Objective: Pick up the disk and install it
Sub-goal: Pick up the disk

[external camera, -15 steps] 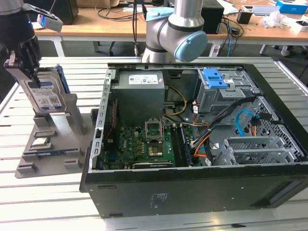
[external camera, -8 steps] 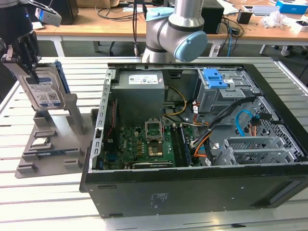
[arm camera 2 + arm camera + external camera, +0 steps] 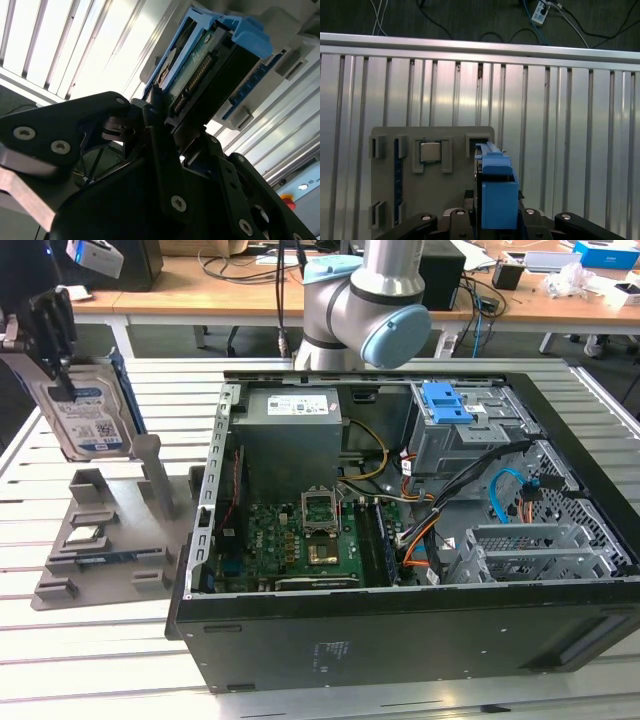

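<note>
The jaws are clamped on the disk (image 3: 88,418); it hangs over the grey holder (image 3: 110,540) at the exterior view's left, seemingly clear of it and well apart from the open case (image 3: 400,640); its long axis stands near upright, label toward the exterior camera; carrying it well probably means keeping the grip square and clearing the case wall.

Open air between disk (image 3: 90,415) and case wall (image 3: 207,490)
</note>
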